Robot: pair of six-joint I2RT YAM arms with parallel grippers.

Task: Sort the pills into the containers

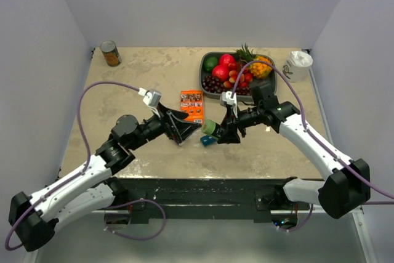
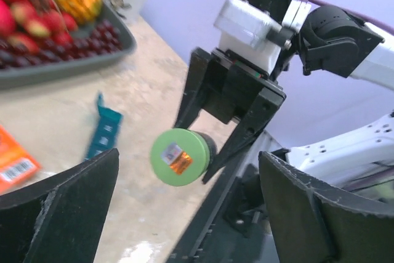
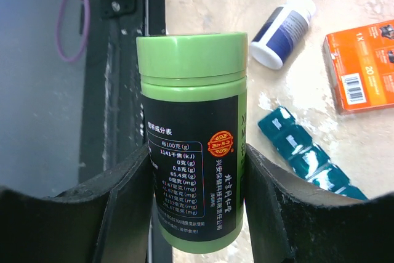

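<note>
Slim teal-blue plastic pill-organizer strip (image 1: 208, 140), the row of containers: flat on the beige tabletop (image 1: 141, 84), just below where the two grippers meet, touched by nothing, lid at one end standing open. Right gripper (image 1: 223, 130) clenched across the black-labelled body of a round green plastic pill bottle (image 3: 191, 152), below the cap, bottle lifted off the table. Left gripper (image 2: 188, 214) spread wide and empty, facing one green end of that bottle, near it but not touching. Beyond the strip, a white-and-navy pill bottle (image 3: 280, 29) on its side, then an orange rectangular box (image 3: 363, 66); further off, a grey fruit tray (image 1: 204, 81). Judging by looks: bottle rigid, smooth-walled, probably light, prone to turning in a two-finger pinch once the cap is twisted; best held firm across the middle of the label, as now, with the cap left free for the other gripper. Strip likely very light, stiff thin plastic, slick underneath, so apt to skate or tip when a lid is pried; better pinned across its narrow width near one end, clear of the lid tabs. Lid hinges small, probably easy to strain if forced. Pills themselves not in view.
</note>
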